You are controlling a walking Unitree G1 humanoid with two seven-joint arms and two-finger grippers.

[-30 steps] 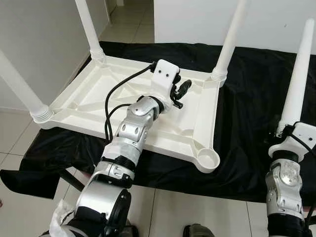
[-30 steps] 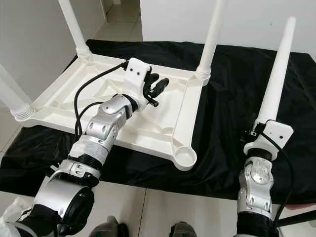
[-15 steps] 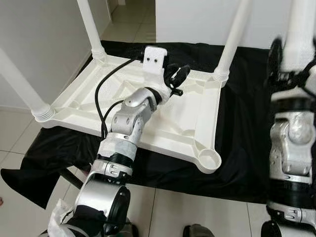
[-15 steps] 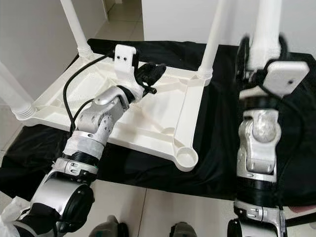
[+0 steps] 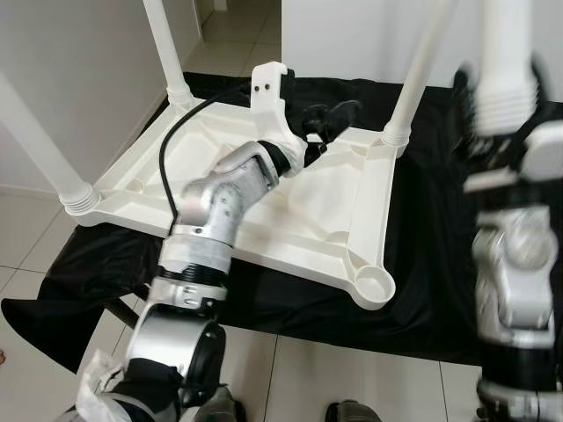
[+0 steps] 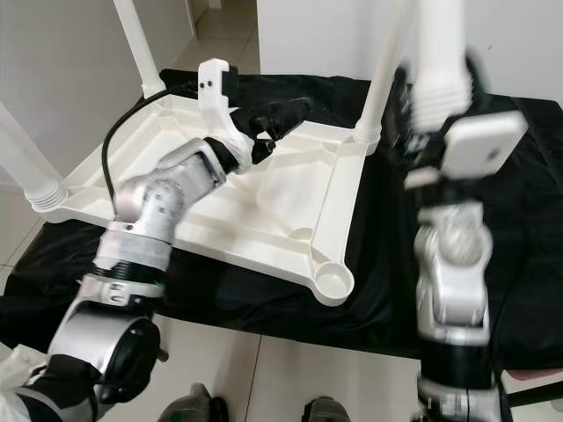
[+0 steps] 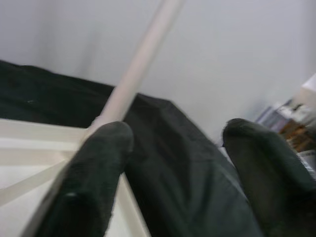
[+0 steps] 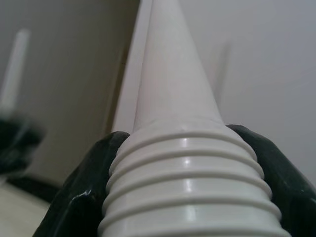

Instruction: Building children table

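Observation:
A white plastic table top lies upside down on a black cloth. Three white legs stand in its corners: far left, near left and far right. The near right corner socket is an open ring. My right gripper is shut on the ribbed end of a fourth leg, held upright above the cloth, right of the table; that ribbed end sits between the black fingers. My left gripper hovers open over the table's far edge, its fingers spread with nothing between them.
The cloth-covered surface ends at a near edge above the tiled floor. A white wall stands on the left and another behind. A passage opens at the far left.
My right arm has lifted the fourth leg high and brought it leftward, closer to the table. My left gripper has risen and reached farther toward the table's far edge.

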